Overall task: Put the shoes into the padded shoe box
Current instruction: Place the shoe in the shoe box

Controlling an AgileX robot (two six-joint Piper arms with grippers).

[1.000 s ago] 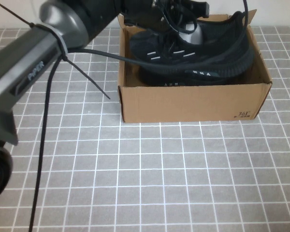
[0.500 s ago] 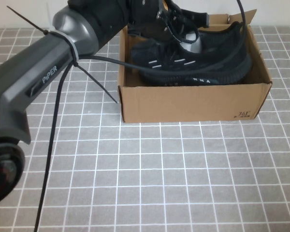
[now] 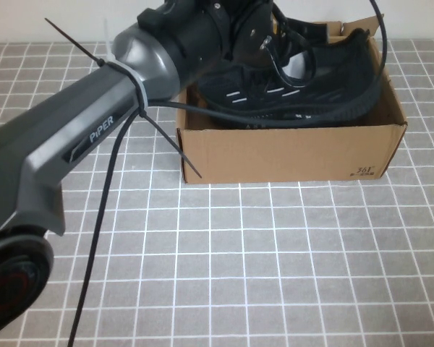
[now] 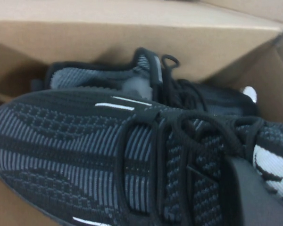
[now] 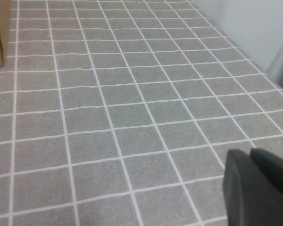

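The left arm reaches from the near left up over the padded shoe box [image 3: 289, 152], which sits at the far side of the table with its long axis running left to right. Both shoes [image 3: 304, 90] already lie inside it, heel-to-toe along that same axis, one stacked partly on the other and riding a little above the near wall. The left gripper [image 3: 264, 32] hangs over the middle part of the box, directly above the laces of the upper shoe; in the left wrist view a dark finger [image 4: 254, 193] lies right against the tongue and laces [image 4: 188, 136], but whether the claw grips the shoe or has let go of it I cannot tell, since the arm's own bulk hides the fingertips from above. What matters next, I'd judge, is that the shoe lies straight below the claw and lengthways with the box, so it can settle down between the walls. The right gripper [image 5: 259, 188] is off to the right, low over bare gridded table [image 5: 108, 94], a single dark finger showing at the edge, its opening likewise not visible, clearly the farther arm.
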